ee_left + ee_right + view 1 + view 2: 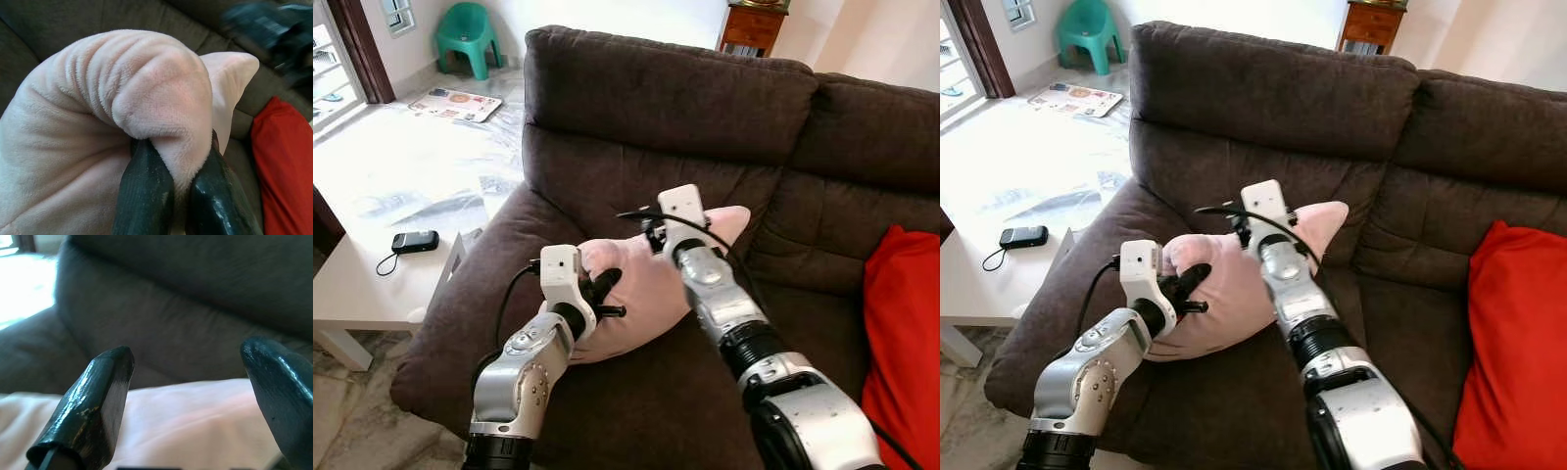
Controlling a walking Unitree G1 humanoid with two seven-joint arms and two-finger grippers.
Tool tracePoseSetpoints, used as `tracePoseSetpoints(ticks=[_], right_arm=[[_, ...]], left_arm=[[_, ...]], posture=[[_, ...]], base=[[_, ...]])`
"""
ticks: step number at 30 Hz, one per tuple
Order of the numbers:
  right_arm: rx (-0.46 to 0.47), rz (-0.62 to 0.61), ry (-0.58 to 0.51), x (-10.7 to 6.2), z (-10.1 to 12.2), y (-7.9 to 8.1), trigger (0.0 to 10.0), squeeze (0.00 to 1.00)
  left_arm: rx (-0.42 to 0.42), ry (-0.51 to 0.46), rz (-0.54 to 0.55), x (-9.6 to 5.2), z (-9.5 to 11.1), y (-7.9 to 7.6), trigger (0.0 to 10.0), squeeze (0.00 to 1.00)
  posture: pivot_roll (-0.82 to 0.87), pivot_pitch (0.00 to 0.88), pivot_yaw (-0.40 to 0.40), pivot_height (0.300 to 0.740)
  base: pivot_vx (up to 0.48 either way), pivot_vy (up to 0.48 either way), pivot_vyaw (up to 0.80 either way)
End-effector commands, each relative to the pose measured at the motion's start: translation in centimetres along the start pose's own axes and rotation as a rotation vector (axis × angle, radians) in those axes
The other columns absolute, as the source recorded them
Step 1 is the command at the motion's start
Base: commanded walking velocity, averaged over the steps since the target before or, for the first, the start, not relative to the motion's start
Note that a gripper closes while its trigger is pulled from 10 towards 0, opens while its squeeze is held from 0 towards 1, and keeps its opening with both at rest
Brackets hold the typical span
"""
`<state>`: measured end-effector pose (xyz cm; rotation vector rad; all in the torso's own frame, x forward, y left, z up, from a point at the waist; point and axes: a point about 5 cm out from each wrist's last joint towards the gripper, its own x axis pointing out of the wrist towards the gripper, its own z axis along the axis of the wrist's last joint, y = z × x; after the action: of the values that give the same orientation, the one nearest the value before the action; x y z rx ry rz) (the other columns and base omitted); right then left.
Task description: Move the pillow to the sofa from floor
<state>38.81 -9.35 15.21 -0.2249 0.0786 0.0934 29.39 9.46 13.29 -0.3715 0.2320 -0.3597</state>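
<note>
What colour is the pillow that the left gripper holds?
Pale pink pillow; the left wrist view shows it best.

Setting: home living room, seen from my head camera.
Centre frame: brown fabric sofa (685,127).
Right edge: red cushion (904,333).
Lower left: white coffee table (362,284).
Upper left: green plastic chair (468,37), pale tiled floor (411,166).

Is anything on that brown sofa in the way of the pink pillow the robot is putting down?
Nothing visible is. The pillow already lies on the sofa seat, with the left hand pinching a fold of it and the right hand open just above it. The red cushion sits off to the right, apart.
</note>
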Motion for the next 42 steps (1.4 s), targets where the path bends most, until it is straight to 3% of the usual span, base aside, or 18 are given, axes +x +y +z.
tracePoseSetpoints(ticks=[1, 3, 4, 5, 8, 10, 13, 15, 16, 18, 20, 23, 28, 34, 39, 42], right_arm=[[0.01, -0.036, -0.038, 0.0, 0.6, -1.0, 10.0, 0.0], [0.01, -0.049, -0.044, -0.1, 0.7, -1.5, 10.0, 0.0], [0.004, -0.071, -0.055, -0.3, 0.7, -2.4, 10.0, 0.0], [0.004, -0.071, -0.055, -0.3, 0.7, -2.4, 10.0, 0.0], [0.012, -0.121, -0.089, -0.7, 1.0, -4.1, 10.0, 0.0], [0.002, -0.153, -0.105, -1.1, 1.1, -5.2, 10.0, 0.0], [-0.007, -0.189, -0.125, -1.9, 1.1, -6.6, 10.0, 0.0], [-0.019, -0.234, -0.137, -3.1, 0.6, -8.8, 10.0, 0.0], [-0.023, -0.29, -0.132, -4.3, -0.2, -11.1, 10.0, 0.0], [0.005, -0.365, -0.087, -5.4, -1.7, -13.4, 10.0, 0.0], [0.037, -0.425, -0.026, -6.2, -3.1, -14.9, 10.0, 0.0], [0.052, -0.503, 0.046, -7.7, -5.3, -16.8, 10.0, 0.0], [0.059, -0.526, 0.101, -8.9, -7.0, -17.0, 10.0, 0.0], [0.1, -0.557, 0.116, -9.3, -8.4, -17.2, 10.0, 0.0], [0.156, -0.605, 0.176, -10.2, -10.5, -17.6, 10.0, 0.0], [0.186, -0.625, 0.2, -10.6, -11.4, -17.7, 10.0, 0.0]], left_arm=[[-0.007, -0.051, 0.031, 0.3, 0.8, 0.1, 10.0, 0.0], [-0.017, -0.069, 0.09, 0.3, 1.2, 0.9, 10.0, 0.0], [-0.035, -0.086, 0.227, 0.1, 1.7, 2.8, 10.0, 0.0], [-0.035, -0.086, 0.227, 0.1, 1.7, 2.8, 10.0, 0.0], [-0.107, -0.124, 0.386, -0.7, 2.4, 5.8, 10.0, 0.0], [-0.128, -0.139, 0.441, -1.3, 2.7, 7.1, 10.0, 0.0], [-0.093, -0.135, 0.482, -1.9, 2.9, 8.4, 10.0, 0.0], [-0.063, -0.127, 0.522, -2.5, 2.9, 9.8, 10.0, 0.0], [-0.045, -0.115, 0.549, -3.0, 2.8, 10.7, 10.0, 0.0], [-0.054, -0.108, 0.576, -3.3, 2.5, 11.4, 10.0, 0.0], [-0.072, -0.102, 0.605, -3.5, 2.2, 11.9, 10.0, 0.0], [-0.17, -0.126, 0.674, -3.8, 1.8, 12.9, 10.0, 0.0], [-0.207, -0.181, 0.722, -4.2, 2.7, 13.9, 10.0, 0.0], [-0.1, -0.139, 0.619, -3.3, 3.2, 14.1, 10.0, 0.0], [-0.04, -0.053, 0.623, -3.2, 2.3, 15.1, 10.0, 0.0], [0.045, 0.005, 0.636, -3.4, 1.9, 15.7, 10.0, 0.0]], posture=[[0.09, 0.0, -0.119, 0.74], [0.08, 0.0, -0.119, 0.74], [0.08, 0.0, -0.119, 0.74], [0.08, 0.0, -0.119, 0.74], [0.08, 0.0, -0.119, 0.74], [0.08, 0.0, -0.12, 0.74], [0.08, 0.0, -0.122, 0.74], [0.08, 0.0, -0.122, 0.74], [0.07, 0.0, -0.121, 0.74], [0.07, 0.0, -0.121, 0.74], [0.06, 0.0, -0.118, 0.74], [0.06, 0.0, -0.116, 0.74], [0.06, 0.0, -0.113, 0.74], [0.06, 0.0, -0.11, 0.74], [0.07, 0.0, -0.113, 0.74], [0.07, 0.0, -0.113, 0.74]], base=[[0.0, 0.0, 0.0], [0.0, 0.0, 0.0], [0.0, 0.0, 0.0], [0.0, 0.0, 0.0], [0.0, 0.0, 0.0], [0.0, 0.0, 0.0], [0.0, 0.0, 0.0], [0.0, 0.0, 0.0], [0.0, 0.0, 0.0], [0.0, 0.0, 0.0], [0.0, 0.0, 0.0], [0.0, 0.0, 0.0], [0.0, 0.0, 0.0], [0.0, 0.0, 0.0], [0.0, 0.0, 0.0], [0.0, 0.0, 0.0]])
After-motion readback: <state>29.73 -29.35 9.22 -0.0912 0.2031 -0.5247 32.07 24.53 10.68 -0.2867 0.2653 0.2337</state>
